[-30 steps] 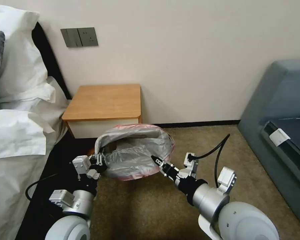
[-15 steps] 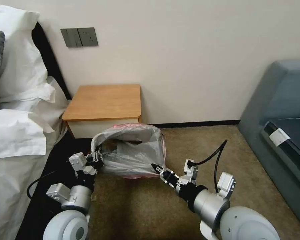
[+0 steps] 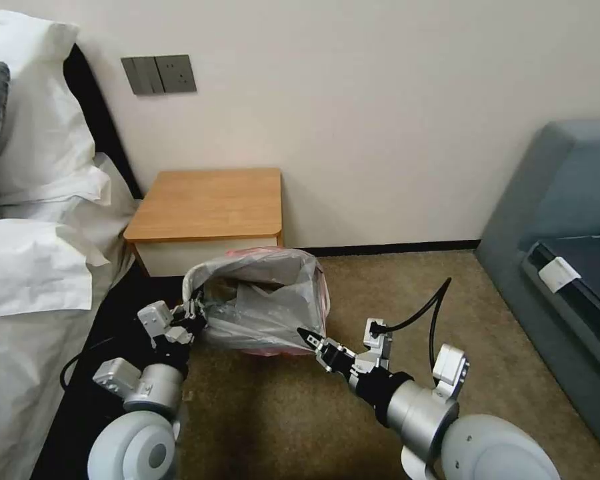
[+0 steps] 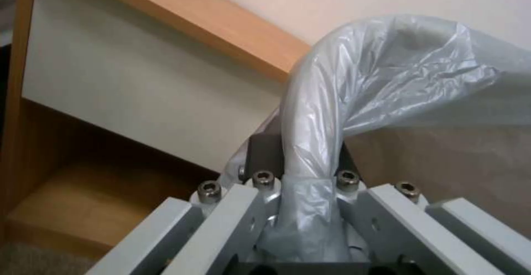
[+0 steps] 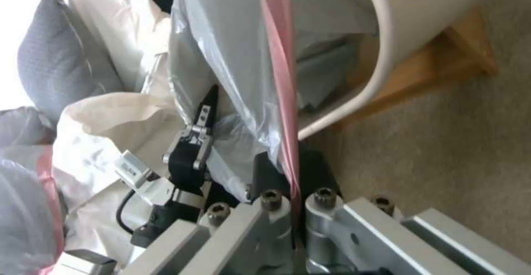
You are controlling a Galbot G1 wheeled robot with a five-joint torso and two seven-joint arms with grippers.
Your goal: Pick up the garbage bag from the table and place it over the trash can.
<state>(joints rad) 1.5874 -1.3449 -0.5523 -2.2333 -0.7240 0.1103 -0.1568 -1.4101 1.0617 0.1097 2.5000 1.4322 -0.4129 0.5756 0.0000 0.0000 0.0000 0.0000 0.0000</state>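
The grey garbage bag [image 3: 263,303] with its pinkish-red edge hangs mouth-open low over the carpet, just in front of the table [image 3: 210,200]. My left gripper [image 3: 197,319] is shut on the bag's left rim. In the left wrist view the plastic [image 4: 310,113] runs bunched between its jaws [image 4: 301,159]. On the bag's near right rim my right gripper [image 3: 307,337] is shut, the pink edge [image 5: 288,100] pinched between its jaws [image 5: 291,171]. The cream trash can [image 5: 381,55] shows its rolled rim beside the bag in the right wrist view. In the head view the bag covers it.
A bed with white sheets [image 3: 27,267] lies close on the left. A grey-blue sofa [image 3: 567,220] stands on the right. The wall [image 3: 380,100] rises behind the table. Open carpet [image 3: 407,287] lies between bag and sofa.
Both grippers have drawn slightly left with the bag. Its mouth has narrowed from a wide round hoop to a squarer, lower shape.
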